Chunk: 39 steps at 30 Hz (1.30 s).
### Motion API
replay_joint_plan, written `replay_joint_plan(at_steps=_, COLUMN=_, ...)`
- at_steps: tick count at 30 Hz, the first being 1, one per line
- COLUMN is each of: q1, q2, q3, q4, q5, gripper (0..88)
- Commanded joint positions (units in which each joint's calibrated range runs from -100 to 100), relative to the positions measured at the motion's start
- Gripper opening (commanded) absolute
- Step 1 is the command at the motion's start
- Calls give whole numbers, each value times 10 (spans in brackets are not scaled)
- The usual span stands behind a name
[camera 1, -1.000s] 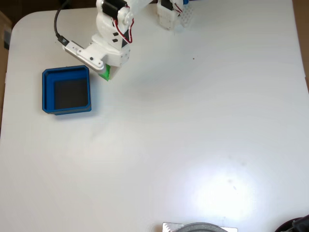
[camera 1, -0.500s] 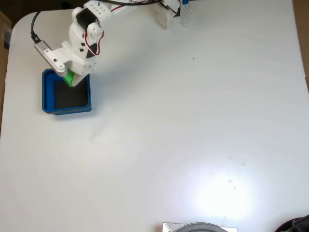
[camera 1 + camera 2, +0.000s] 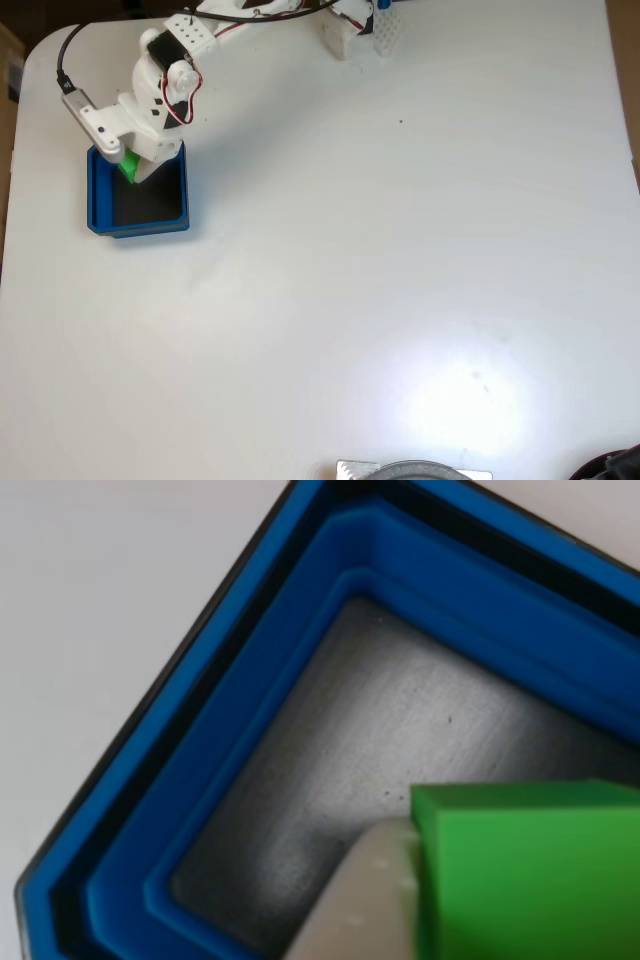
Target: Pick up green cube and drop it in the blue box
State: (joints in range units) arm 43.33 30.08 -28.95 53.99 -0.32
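Hovering over the shallow blue square box (image 3: pixel 138 222) on the white tabletop (image 3: pixel 400 280), the white arm's tool (image 3: pixel 133 170) is gripping the small bright green cube (image 3: pixel 530 870) above the box's dark floor.

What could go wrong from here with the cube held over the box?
1. In the fixed view the green cube sits over the blue box near its upper left corner rather than the middle, so on release it might clip the wall and tumble out onto the table.
2. The gripper appears close to the rim; lowering further could nudge or shift the box.
3. In the other view the cube looks pressed against a finger, so it might stick briefly and fall skewed.
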Motion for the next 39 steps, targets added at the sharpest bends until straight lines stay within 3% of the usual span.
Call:
replay_joint_plan(at_steps=1, q1=4, q2=-9, q3=-30, q4=-14, q5=0, gripper=25)
replay_joint_plan(at_steps=29, q1=4, q2=26, q3=-30, q4=-66, q5=-2, gripper=33)
replay_joint_plan(at_steps=39, q1=4, q2=25, q3=-29, q4=-65, q5=-2, gripper=147)
